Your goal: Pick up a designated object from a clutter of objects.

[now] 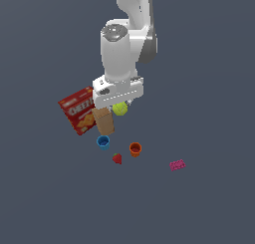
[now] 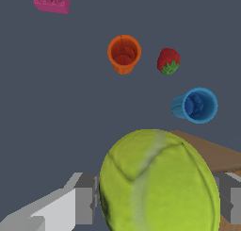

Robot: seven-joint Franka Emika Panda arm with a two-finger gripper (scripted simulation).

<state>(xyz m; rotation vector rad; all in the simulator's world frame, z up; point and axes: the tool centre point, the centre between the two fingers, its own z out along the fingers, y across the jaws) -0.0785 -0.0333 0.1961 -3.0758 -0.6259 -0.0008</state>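
Note:
The yellow-green tennis ball (image 1: 120,108) sits right under my gripper (image 1: 119,106), next to the tan carton (image 1: 103,121). In the wrist view the ball (image 2: 157,183) fills the space between my two grey fingers (image 2: 85,198), which stand close on both its sides; I cannot tell whether it is lifted off the floor. The red cracker box (image 1: 77,110) stands at the exterior view's left of the carton. The blue cup (image 1: 103,142), red strawberry (image 1: 117,159), orange cup (image 1: 135,149) and pink flat brick (image 1: 177,165) lie in front.
The wrist view also shows the orange cup (image 2: 124,53), strawberry (image 2: 168,61), blue cup (image 2: 196,105), pink brick (image 2: 52,1) and an edge of the tan carton (image 2: 212,154). All rest on a flat dark grey floor (image 1: 209,88).

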